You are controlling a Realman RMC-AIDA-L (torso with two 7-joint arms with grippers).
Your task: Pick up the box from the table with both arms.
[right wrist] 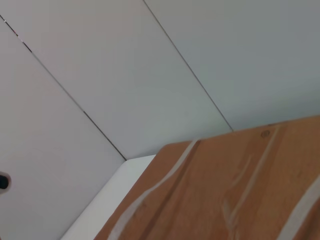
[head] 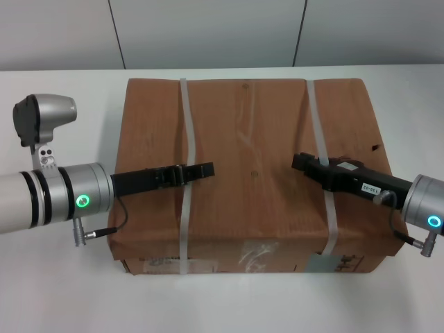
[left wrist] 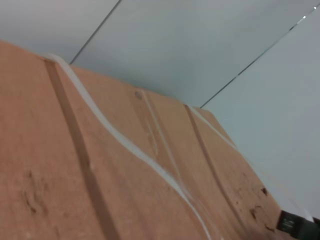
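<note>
- The table (head: 62, 291) is a wide white top that carries the box and spreads well past it on every side but the far one.
- The box (head: 250, 125) is a big brown carton in the middle of the table. Its long axis runs side to side across the robot's front. The printed and labelled side faces the robot.
- Two whitish straps (head: 186, 208) cross the box top from far edge to near edge and run down the near side.
- The left hand (head: 205, 169) reaches in from the box's left edge and lies low over the box top, fingertips just past the left strap. Its fingers are about half open, holding nothing.
- The right hand (head: 300, 162) comes in over the box's right end, tip near the right strap. I cannot tell whether it is released or clenched.
</note>
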